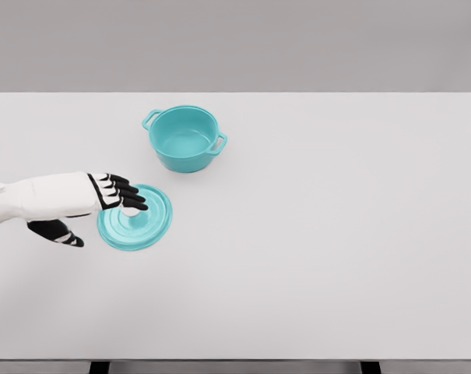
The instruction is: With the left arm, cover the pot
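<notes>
My left hand (pixel 103 195) covers the left rim of the lid (pixel 145 226), and my fingers (pixel 130 202) hide part of its knob. My forearm is cut off at the frame's left edge.

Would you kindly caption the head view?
Left hand reaches over the teal lid lying beside the open pot.
</notes>
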Controlling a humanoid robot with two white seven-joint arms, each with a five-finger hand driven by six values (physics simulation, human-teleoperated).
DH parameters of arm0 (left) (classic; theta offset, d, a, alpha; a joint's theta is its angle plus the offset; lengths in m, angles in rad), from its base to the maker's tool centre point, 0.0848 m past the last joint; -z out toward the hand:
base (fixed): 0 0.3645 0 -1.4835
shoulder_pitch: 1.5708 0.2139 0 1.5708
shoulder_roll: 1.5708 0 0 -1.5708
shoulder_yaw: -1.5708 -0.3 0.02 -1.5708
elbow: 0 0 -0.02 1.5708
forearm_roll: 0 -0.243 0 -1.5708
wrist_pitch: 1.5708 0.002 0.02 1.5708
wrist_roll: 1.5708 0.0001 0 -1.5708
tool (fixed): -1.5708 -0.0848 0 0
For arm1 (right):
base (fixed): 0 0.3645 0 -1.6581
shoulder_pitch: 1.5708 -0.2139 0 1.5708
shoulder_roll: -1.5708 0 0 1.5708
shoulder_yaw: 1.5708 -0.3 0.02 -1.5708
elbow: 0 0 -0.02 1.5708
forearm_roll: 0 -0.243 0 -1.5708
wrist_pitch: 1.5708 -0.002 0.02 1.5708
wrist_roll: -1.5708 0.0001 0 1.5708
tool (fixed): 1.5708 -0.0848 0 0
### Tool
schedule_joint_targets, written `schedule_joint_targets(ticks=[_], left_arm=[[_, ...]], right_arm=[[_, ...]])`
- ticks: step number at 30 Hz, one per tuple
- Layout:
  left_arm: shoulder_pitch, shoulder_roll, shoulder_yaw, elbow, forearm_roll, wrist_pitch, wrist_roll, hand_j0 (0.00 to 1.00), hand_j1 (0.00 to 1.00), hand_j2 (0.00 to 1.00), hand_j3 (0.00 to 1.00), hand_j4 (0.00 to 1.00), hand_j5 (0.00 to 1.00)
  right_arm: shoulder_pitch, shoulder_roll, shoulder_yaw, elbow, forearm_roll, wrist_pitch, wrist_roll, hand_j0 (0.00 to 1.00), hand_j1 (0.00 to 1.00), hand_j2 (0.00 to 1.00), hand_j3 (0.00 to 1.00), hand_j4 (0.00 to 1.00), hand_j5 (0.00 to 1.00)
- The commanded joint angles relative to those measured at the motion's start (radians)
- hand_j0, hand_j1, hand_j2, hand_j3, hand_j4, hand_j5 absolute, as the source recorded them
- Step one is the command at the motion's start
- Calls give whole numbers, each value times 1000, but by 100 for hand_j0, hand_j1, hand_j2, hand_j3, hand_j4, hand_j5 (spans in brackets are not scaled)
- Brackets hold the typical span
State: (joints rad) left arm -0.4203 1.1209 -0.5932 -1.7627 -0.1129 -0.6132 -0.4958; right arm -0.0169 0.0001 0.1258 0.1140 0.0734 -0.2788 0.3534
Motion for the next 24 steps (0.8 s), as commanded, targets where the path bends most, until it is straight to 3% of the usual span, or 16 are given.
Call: schedule_joint_targets(ticks=[1,3,5,6,9,14,19,24], left_arm=[[-2,0,-5,-1,7,2,0,100,100,100,100,100,100],[-57,-45,-39,17,7,2,0,100,100,100,100,100,100],[-236,-124,-246,124,1,2,0,100,100,100,100,100,100],[-270,-148,-312,153,-1,2,0,100,100,100,100,100,100],[-279,-165,-324,255,-25,2,0,100,100,100,100,100,100],[-302,-239,-323,341,-65,2,3,100,100,100,100,100,100],[-330,-277,-327,408,-76,2,3,100,100,100,100,100,100],[-328,-279,-330,407,-74,2,0,100,100,100,100,100,100]], right_arm=[[0,0,2,0,0,0,-1,100,100,100,100,100,100],[2,0,0,3,0,0,-1,100,100,100,100,100,100],[2,0,0,1,0,0,-1,100,100,100,100,100,100],[2,0,-2,3,0,0,-1,100,100,100,100,100,100],[2,0,0,3,0,0,-1,100,100,100,100,100,100],[2,0,-2,3,0,0,-1,100,100,100,100,100,100],[2,0,-2,3,0,0,-1,100,100,100,100,100,100],[2,0,-2,3,0,0,-1,100,100,100,100,100,100]])
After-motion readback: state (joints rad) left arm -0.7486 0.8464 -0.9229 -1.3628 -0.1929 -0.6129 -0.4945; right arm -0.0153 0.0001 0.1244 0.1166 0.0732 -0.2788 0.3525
